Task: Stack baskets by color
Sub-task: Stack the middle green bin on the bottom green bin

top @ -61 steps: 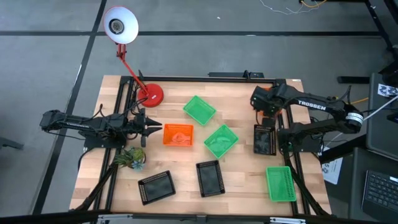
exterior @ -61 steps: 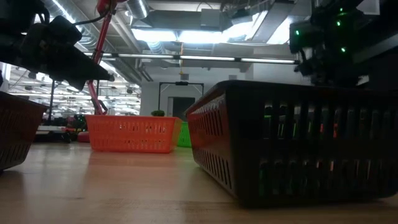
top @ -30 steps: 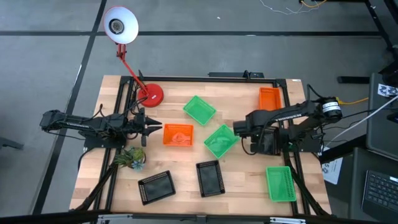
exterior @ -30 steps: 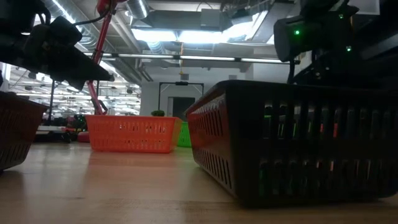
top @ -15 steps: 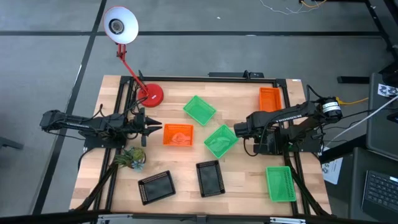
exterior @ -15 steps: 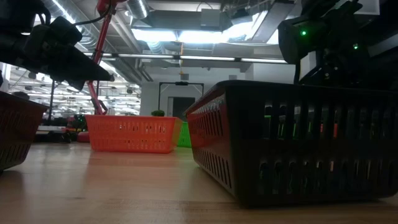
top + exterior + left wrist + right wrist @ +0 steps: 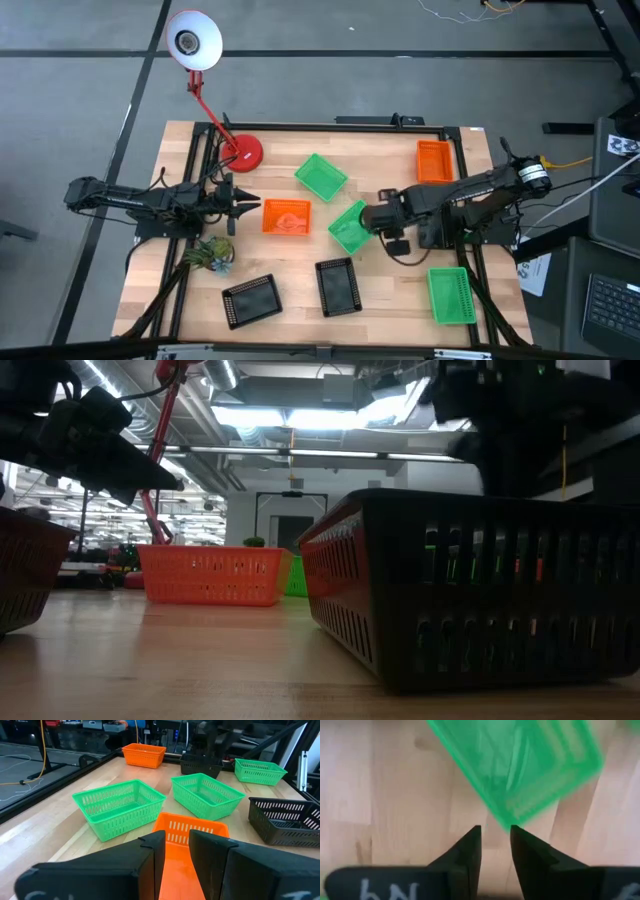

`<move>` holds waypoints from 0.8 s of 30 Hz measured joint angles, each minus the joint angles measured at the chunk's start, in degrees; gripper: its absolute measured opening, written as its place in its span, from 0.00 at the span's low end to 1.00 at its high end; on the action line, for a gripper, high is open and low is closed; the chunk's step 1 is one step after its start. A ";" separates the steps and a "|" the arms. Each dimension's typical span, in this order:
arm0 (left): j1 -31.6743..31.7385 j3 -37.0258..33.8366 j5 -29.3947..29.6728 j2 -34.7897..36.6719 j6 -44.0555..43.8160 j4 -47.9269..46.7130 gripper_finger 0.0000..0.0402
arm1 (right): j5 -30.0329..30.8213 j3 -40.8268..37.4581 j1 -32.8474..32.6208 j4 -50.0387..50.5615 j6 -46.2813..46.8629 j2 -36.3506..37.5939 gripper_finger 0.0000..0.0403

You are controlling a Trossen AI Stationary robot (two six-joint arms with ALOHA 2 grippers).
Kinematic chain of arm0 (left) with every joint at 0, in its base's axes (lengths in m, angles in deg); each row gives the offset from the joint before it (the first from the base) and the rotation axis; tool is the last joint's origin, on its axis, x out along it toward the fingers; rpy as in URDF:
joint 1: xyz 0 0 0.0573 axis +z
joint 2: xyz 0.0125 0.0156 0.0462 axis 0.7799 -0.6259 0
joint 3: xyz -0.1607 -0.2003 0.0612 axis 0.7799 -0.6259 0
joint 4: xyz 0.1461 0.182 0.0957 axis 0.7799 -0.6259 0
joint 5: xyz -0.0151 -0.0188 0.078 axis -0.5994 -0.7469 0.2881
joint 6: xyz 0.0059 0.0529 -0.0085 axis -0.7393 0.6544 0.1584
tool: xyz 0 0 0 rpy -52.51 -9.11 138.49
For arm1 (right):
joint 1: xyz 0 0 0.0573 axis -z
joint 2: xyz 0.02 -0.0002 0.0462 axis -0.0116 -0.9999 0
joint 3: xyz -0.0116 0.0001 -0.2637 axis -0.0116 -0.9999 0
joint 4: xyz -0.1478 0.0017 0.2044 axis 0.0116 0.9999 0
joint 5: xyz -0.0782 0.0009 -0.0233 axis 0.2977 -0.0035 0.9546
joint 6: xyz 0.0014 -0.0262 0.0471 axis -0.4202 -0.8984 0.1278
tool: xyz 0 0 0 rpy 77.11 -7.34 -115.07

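Note:
Green baskets lie at the far middle (image 7: 320, 176), the centre (image 7: 352, 227) and the near right (image 7: 450, 295). One orange basket (image 7: 286, 216) sits left of centre and another (image 7: 433, 160) at the far right. Two black baskets (image 7: 251, 300) (image 7: 338, 286) lie near the front, and a third (image 7: 428, 228) lies under my right arm. My right gripper (image 7: 372, 222) points down, open, over the right corner (image 7: 509, 822) of the centre green basket. My left gripper (image 7: 255, 207) is level and open (image 7: 176, 845), at the left side of the nearer orange basket (image 7: 192, 827).
A red lamp base (image 7: 245, 152) stands at the far left and a small plant (image 7: 212, 252) in front of my left gripper. Bare wood (image 7: 390, 165) shows between the far green basket and the far orange one. In the low view a black basket (image 7: 470, 590) fills the foreground.
My right gripper has moved toward the table's left edge, from beside the black basket at the right to the right corner of the centre green basket. It has kept its height and tipped further down. The baskets have stayed where they were.

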 joint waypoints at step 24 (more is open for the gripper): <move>0.02 0.01 0.00 0.02 0.01 -0.04 0.20 | -1.58 0.04 -2.04 -11.52 -7.98 -9.55 0.26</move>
